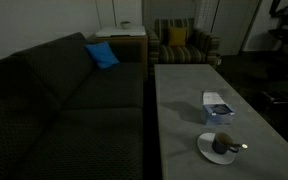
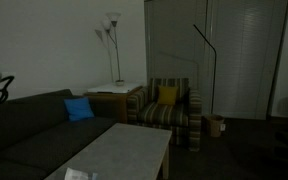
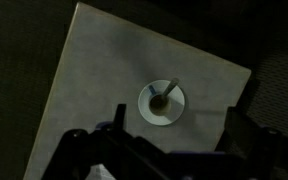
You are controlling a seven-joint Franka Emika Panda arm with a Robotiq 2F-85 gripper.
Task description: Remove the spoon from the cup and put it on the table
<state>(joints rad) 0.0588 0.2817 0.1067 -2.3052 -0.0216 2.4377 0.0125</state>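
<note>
The dark cup [image 3: 159, 104] stands on a white saucer [image 3: 146, 112] on the grey table [image 3: 94, 70]. The silvery spoon [image 3: 169, 90] stands in the cup, its handle leaning out over the rim. In an exterior view the cup [image 1: 222, 142] and saucer [image 1: 210, 152] sit near the table's [image 1: 179, 100] near end, and the spoon [image 1: 240, 148] glints beside the cup. My gripper [image 3: 176, 118] is open and empty, high above the table, with the saucer between its dark fingers in the wrist view. The gripper does not show in either exterior view.
A whitish-blue box [image 1: 217, 106] lies on the table just behind the saucer. A dark sofa [image 1: 54, 90] with a blue cushion [image 1: 103, 54] runs along one long side. A striped armchair [image 1: 182, 44] and a wooden side table [image 1: 120, 40] stand beyond the far end.
</note>
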